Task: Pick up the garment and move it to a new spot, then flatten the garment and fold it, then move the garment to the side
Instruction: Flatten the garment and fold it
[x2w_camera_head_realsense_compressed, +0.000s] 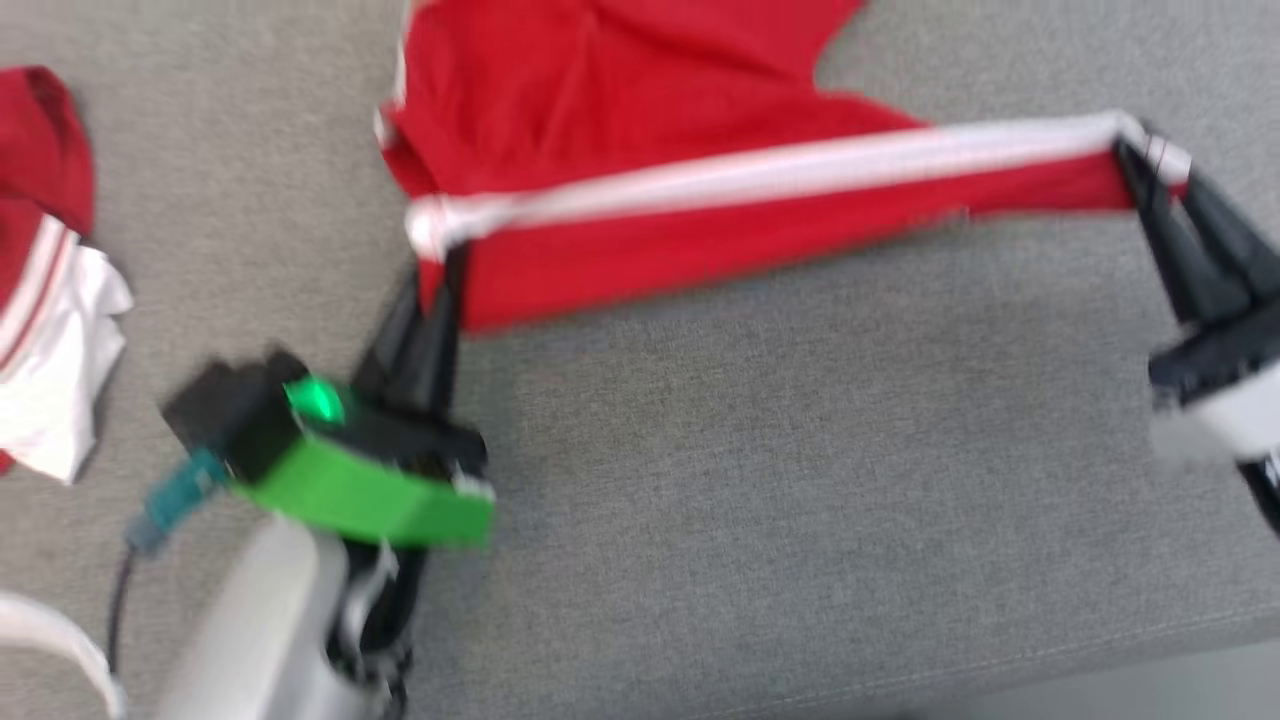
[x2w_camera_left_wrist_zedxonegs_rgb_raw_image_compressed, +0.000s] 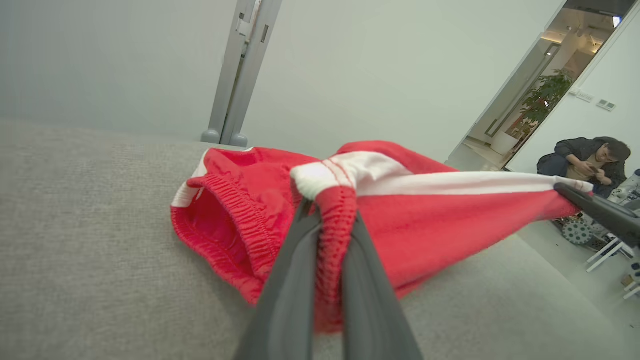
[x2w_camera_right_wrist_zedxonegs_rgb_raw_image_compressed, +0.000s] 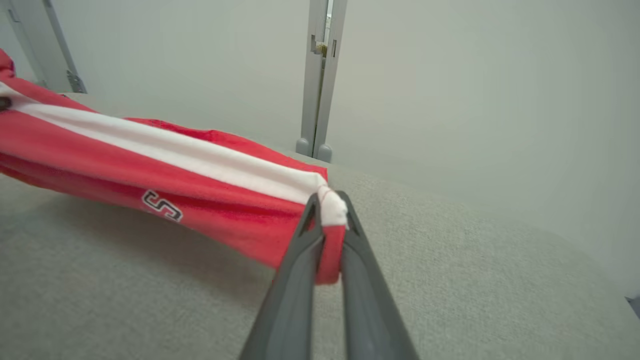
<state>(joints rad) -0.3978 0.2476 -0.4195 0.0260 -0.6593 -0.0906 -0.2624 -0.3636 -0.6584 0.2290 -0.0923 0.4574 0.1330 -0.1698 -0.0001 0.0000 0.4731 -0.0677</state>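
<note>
Grey padded surface (x2w_camera_head_realsense_compressed: 760, 480): wide and flat. Red garment (x2w_camera_head_realsense_compressed: 640, 100), shorts with a white side stripe: bulk lies toward the surface's far edge, near edge lifted off the surface and stretched taut. Judged soft, light and limp, sagging unless tensioned; the elastic waistband and hem corners look like the firmest holds. Red-white clothes heap (x2w_camera_head_realsense_compressed: 40, 270) at the surface's left edge. Left gripper (x2w_camera_head_realsense_compressed: 440, 270) clamped on the waistband corner above the surface. Right gripper (x2w_camera_head_realsense_compressed: 1140, 150) clamped on the hem corner, toward the surface's right side.

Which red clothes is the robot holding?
The middle garment, stretched between the left gripper and right gripper; the other garment lies crumpled, untouched, far left.
</note>
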